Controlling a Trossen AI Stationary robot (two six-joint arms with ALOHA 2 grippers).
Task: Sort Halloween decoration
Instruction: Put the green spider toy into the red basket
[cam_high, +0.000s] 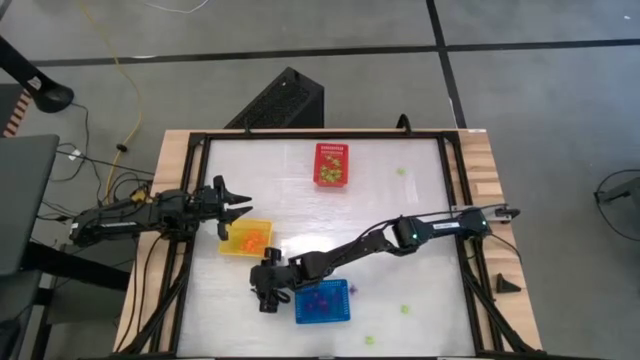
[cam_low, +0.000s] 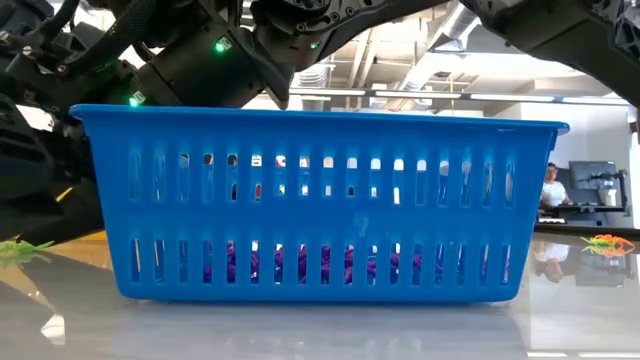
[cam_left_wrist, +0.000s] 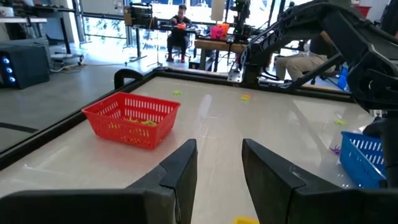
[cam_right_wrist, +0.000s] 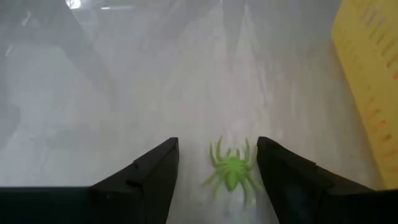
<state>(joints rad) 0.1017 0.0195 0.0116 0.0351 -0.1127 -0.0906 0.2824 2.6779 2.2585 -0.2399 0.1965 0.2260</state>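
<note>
Right end effector (cam_right_wrist: 217, 168), dark wedge fingers spread wide, straddles a leggy light-green plastic spider (cam_right_wrist: 232, 172), ungripped.

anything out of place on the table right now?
Yes: loose trinkets lie outside the baskets. A light green spider sits on the bare table between the open right gripper's fingers, beside the yellow basket. More green bits lie near the blue basket. The baskets themselves stand upright.

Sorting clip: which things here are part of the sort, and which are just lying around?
Part of the job:
green spider between the open jaws of the right gripper
red basket
yellow basket
blue basket

Lying about:
black box beyond the table
yellow cable on the floor
</note>
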